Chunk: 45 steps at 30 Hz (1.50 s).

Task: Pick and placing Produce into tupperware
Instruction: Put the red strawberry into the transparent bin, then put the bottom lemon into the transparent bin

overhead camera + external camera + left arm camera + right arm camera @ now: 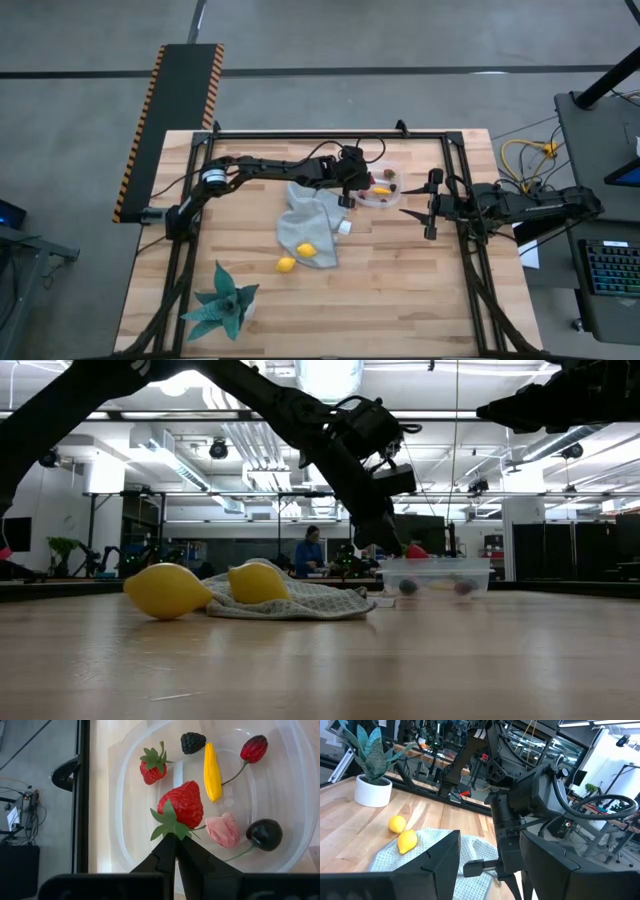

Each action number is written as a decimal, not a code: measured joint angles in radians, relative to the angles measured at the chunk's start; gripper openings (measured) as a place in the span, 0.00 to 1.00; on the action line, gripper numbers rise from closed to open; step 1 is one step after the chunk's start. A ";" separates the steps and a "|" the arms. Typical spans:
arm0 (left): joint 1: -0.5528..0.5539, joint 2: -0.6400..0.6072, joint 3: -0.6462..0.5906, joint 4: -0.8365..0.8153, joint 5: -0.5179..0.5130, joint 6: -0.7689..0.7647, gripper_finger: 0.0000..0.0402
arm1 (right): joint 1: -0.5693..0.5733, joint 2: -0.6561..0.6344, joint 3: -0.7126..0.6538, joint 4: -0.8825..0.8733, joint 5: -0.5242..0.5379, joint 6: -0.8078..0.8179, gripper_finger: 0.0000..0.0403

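wood table [400, 290] | left gripper [176, 841] clamped on strawberry [182, 804] (leafy top) over tupperware [125, 800] | right gripper [404, 212] apart | no writing

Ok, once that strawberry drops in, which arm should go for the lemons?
Probably left. The left gripper is shut on a strawberry over the tupperware, right beside the cloth and both lemons. The right gripper waits open past the tupperware, farther off.

Translucent plastic tupperware [125, 820], woven cloth [310, 222], wooden table [400, 290]
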 joint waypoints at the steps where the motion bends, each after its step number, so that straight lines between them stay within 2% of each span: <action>1: 0.000 0.000 0.000 0.000 0.000 0.000 0.00 | 0.000 0.000 0.000 0.000 0.000 0.001 0.49; 6: 0.000 0.000 0.000 -0.001 0.000 0.018 0.02 | 0.000 0.000 0.000 0.000 0.000 0.002 0.49; 14: -0.001 0.000 0.000 0.000 -0.004 0.019 0.22 | 0.000 0.000 0.000 0.000 0.000 0.002 0.49; 19: -0.001 -0.004 0.000 0.002 -0.010 0.019 0.30 | 0.000 0.000 0.000 0.000 0.000 0.002 0.49; 26: -0.016 -0.053 0.000 -0.003 -0.027 0.016 0.31 | 0.000 0.000 0.000 0.000 0.000 0.002 0.49; 35: -0.065 -0.147 -0.006 -0.039 -0.143 0.016 0.31 | 0.000 0.000 0.000 0.001 0.000 0.002 0.49; 39: -0.086 -0.206 -0.006 -0.129 -0.143 -0.038 0.31 | 0.000 0.000 0.000 0.007 0.000 0.008 0.49; 45: -0.118 -0.305 -0.011 -0.361 -0.143 -0.239 0.31 | -0.003 0.000 0.000 0.004 0.000 0.009 0.49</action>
